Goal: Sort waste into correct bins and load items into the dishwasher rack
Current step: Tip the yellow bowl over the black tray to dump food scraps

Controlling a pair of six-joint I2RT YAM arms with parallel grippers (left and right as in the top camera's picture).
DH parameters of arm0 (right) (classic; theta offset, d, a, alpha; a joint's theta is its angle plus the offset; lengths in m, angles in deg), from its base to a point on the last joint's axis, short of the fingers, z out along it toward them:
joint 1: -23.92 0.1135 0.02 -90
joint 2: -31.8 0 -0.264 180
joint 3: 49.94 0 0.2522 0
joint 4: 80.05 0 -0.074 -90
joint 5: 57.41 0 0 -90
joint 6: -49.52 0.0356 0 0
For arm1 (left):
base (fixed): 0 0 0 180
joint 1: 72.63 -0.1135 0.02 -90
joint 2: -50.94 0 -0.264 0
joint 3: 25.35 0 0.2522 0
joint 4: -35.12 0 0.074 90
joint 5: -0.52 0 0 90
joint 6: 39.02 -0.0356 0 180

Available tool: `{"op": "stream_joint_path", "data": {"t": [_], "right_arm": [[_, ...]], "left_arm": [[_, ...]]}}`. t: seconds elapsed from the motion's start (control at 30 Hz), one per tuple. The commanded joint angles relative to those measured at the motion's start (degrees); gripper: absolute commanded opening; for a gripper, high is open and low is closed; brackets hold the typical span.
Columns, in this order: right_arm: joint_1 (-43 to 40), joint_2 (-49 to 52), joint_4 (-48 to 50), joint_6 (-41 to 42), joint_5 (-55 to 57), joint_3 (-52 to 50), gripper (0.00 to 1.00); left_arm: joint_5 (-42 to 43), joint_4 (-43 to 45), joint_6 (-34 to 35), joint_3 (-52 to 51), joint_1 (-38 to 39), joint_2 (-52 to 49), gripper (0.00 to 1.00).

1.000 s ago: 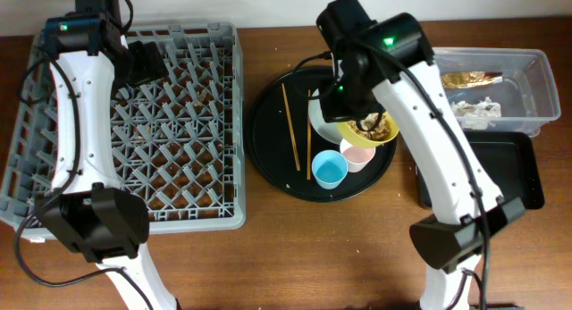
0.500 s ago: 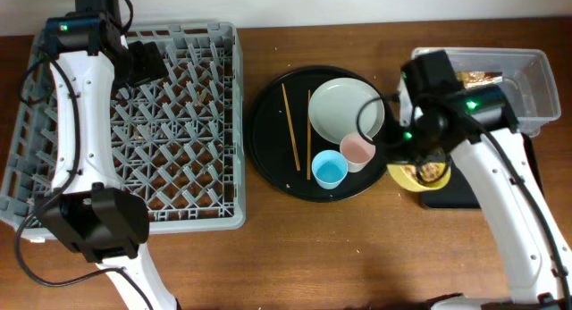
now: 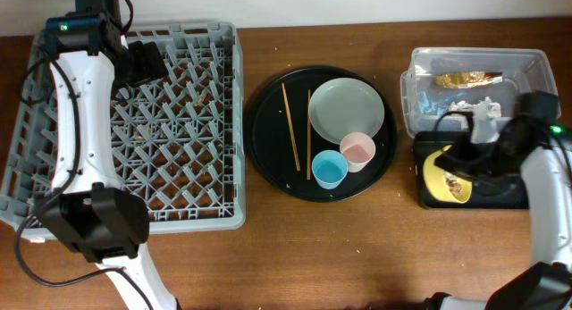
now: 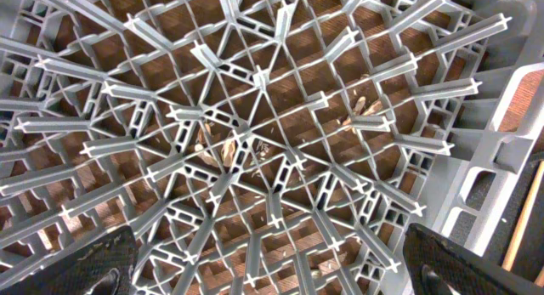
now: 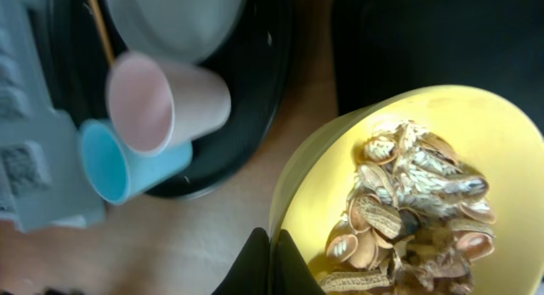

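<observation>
My right gripper (image 5: 272, 263) is shut on the rim of the small yellow bowl (image 5: 442, 133), which holds brownish food scraps (image 5: 408, 214). In the overhead view the bowl (image 3: 436, 167) is tilted over the left end of the shallow black tray (image 3: 511, 194), held by my right gripper (image 3: 466, 161). The clear tub (image 3: 407, 87) behind it holds the brown-gold wrapper (image 3: 465, 79) and white tissue (image 3: 480, 107). My left gripper (image 4: 272, 274) is open and empty over the grey dishwasher rack (image 4: 255, 142), at the rack's (image 3: 223, 222) far side.
The large round black tray (image 3: 268, 158) at centre carries the grey-green plate (image 3: 347, 109), pink cup (image 3: 357, 151), blue cup (image 3: 329, 170) and two chopsticks (image 3: 290, 127). Pink cup (image 5: 161, 99) and blue cup (image 5: 119, 163) also show in the right wrist view.
My right arm has carried the yellow bowl off the round tray and rightward to the shallow black tray, and the bowl is now tilted. The left arm has not moved.
</observation>
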Motion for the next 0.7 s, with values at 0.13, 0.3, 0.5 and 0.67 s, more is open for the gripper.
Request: {"op": "stream_joint_path", "data": {"t": [0.13, 0.3, 0.5, 0.67], "right_arm": [[-14.60, 2.38, 4.33, -10.23, -21.62, -0.33, 0.04], [-19.78, 11.80, 4.52, -16.52, -35.47, -0.33, 0.04], [-22.80, 16.26, 4.52, -13.14, -45.81, -0.33, 0.04], [-30.08, 16.26, 4.68, -7.15, -48.89, -0.33, 0.04]], "left_arm": [[-0.24, 0.09, 0.35, 1.07, 0.00, 0.83, 0.99], [-0.24, 0.09, 0.35, 1.07, 0.00, 0.83, 0.99], [-0.24, 0.09, 0.35, 1.07, 0.00, 0.83, 0.99], [-0.24, 0.09, 0.35, 1.07, 0.00, 0.83, 0.99]]}}
